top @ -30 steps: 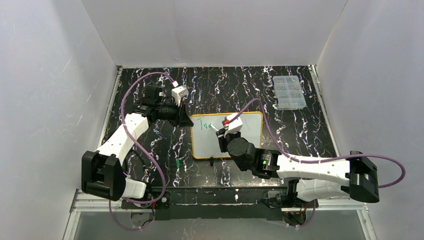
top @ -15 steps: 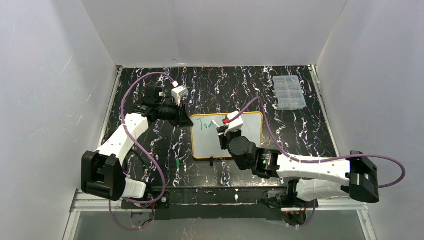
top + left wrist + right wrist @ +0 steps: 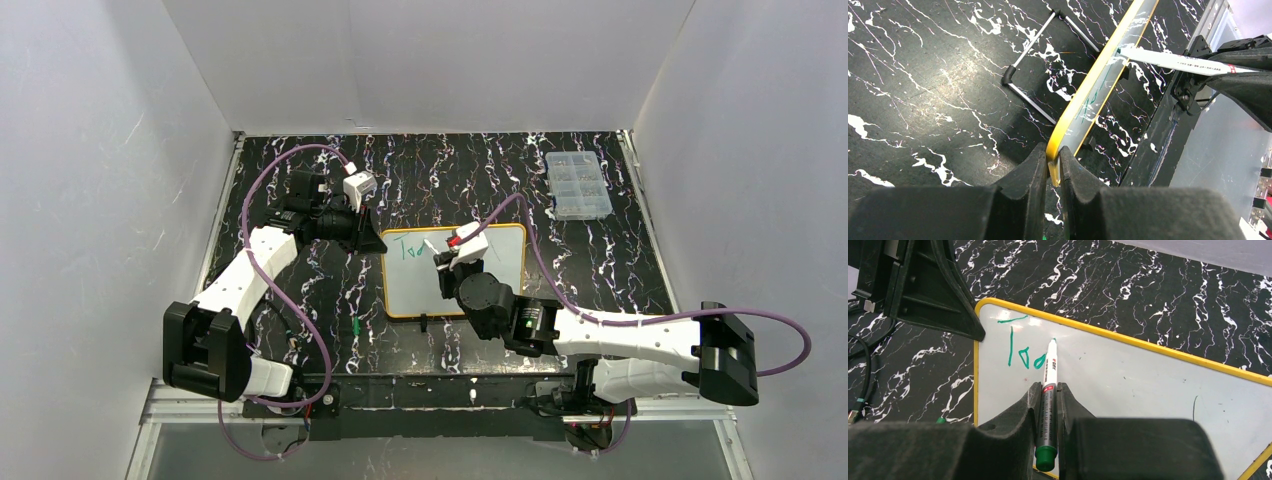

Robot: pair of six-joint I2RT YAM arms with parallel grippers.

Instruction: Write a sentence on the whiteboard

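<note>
The black marbled bench (image 3: 600,250) carries the whiteboard (image 3: 410,285) near its middle, and a clear box (image 3: 578,185) sits well beyond the whiteboard's far right corner. The left gripper (image 3: 1052,162) is pinched tight on the yellow frame at the whiteboard's far left corner. The right gripper (image 3: 1049,386) reaches over the whiteboard from its near side, clamped on a marker (image 3: 1050,367) whose tip is at the white face just right of some green letters (image 3: 1020,355) near that same corner

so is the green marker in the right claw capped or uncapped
Uncapped: the white-barrelled green marker shut in the right claw shows its bare green tip over the yellow-framed whiteboard, beside green strokes.
</note>
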